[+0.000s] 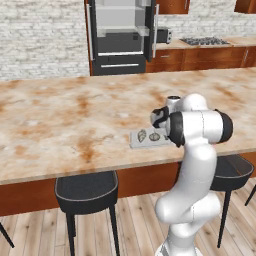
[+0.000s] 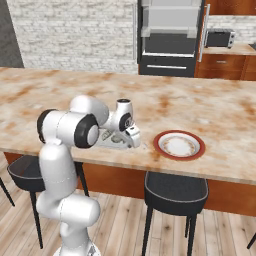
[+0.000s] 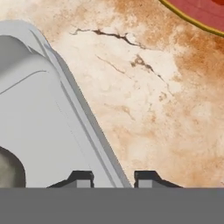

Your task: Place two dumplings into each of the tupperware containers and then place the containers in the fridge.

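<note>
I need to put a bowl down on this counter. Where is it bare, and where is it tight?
The counter is bare left of the tupperware container and behind it toward the far edge. A smaller free strip lies between the container and the red-rimmed dish. It is crowded at the container's right rim, where the gripper straddles the wall beside the dumplings.
</note>
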Motion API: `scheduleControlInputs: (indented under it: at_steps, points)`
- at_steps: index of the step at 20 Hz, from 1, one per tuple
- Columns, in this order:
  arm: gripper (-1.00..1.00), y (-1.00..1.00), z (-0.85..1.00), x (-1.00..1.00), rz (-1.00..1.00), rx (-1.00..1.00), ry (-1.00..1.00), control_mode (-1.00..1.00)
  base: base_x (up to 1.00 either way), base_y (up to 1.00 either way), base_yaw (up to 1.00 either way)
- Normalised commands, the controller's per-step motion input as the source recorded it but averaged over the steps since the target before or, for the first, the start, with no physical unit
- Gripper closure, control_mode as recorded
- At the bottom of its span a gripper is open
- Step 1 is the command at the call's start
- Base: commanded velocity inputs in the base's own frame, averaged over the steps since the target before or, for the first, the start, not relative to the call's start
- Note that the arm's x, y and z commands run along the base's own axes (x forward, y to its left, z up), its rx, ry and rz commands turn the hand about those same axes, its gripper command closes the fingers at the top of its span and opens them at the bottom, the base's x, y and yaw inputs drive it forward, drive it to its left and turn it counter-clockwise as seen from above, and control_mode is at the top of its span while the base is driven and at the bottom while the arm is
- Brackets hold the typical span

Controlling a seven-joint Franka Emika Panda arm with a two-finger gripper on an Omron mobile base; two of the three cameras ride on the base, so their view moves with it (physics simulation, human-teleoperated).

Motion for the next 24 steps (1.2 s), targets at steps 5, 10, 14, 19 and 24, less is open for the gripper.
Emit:
scheduleControlInputs:
  at_steps: [5, 10, 14, 19, 24]
  points:
    - [1.0, 0.24, 0.57, -0.39, -0.05, 0.07, -0.16, -1.0, 0.0, 0.0, 0.0]
    - [1.0, -0.05, 0.82, -0.62, -0.03, 0.19, -0.08, -1.0, 0.0, 0.0, 0.0]
    - [1.0, 0.01, 0.54, -1.0, 0.0, -0.05, 0.02, -1.0, 0.0, 0.0, 0.0]
    - [1.0, 0.44, 0.02, -1.0, 0.03, -0.07, 0.0, -1.0, 0.0, 0.0, 0.0]
    - [1.0, 0.51, 0.0, -0.54, 0.01, -0.01, 0.07, -1.0, 0.0, 0.0, 0.0]
